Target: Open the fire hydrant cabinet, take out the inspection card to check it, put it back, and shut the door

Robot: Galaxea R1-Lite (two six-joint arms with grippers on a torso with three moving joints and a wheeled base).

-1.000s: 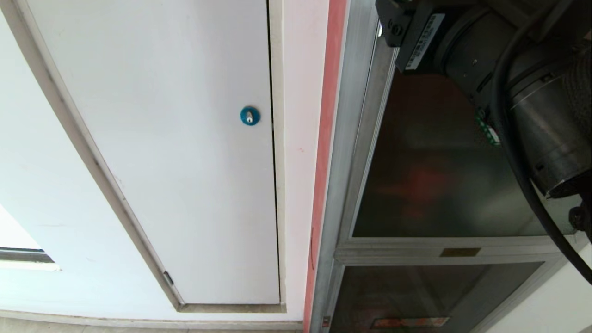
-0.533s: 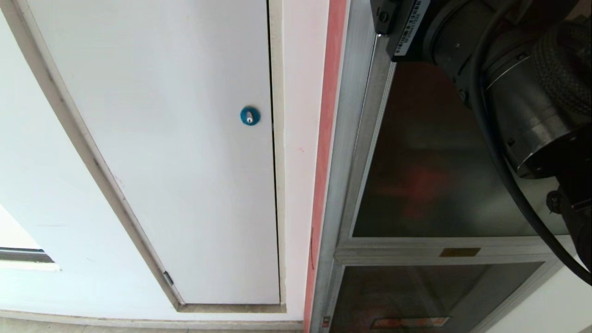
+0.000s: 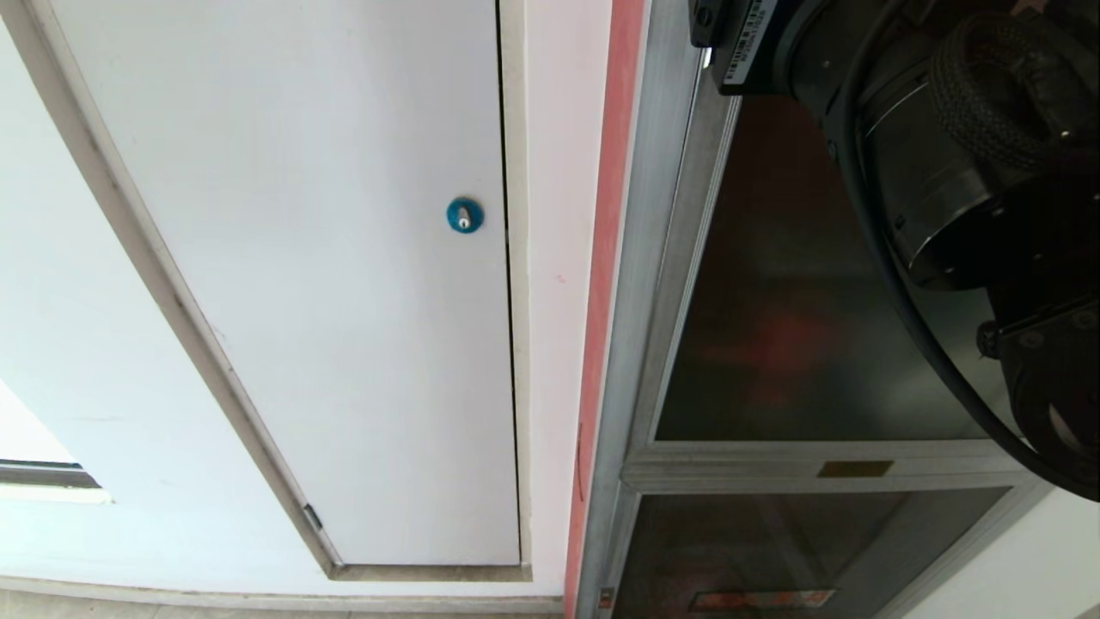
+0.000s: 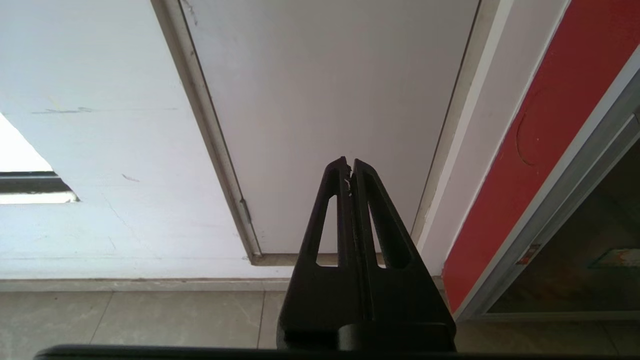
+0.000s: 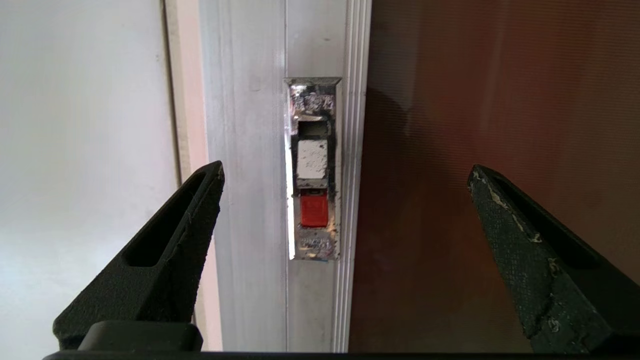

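Start of task: I hold the right gripper (image 5: 345, 175) with fingers spread, the red latch (image 5: 314, 210) dead ahead between them on the door (image 5: 500, 125), which is not yet opened, the left gripper (image 4: 350, 165) pressed together and parked, card unseen.

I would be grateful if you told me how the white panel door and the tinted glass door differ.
The white panel door is opaque and plain; the glass door is dark and see-through, with red showing behind. The white door has a blue round lock; the glass door has a red latch in its silver frame. Both are shut.
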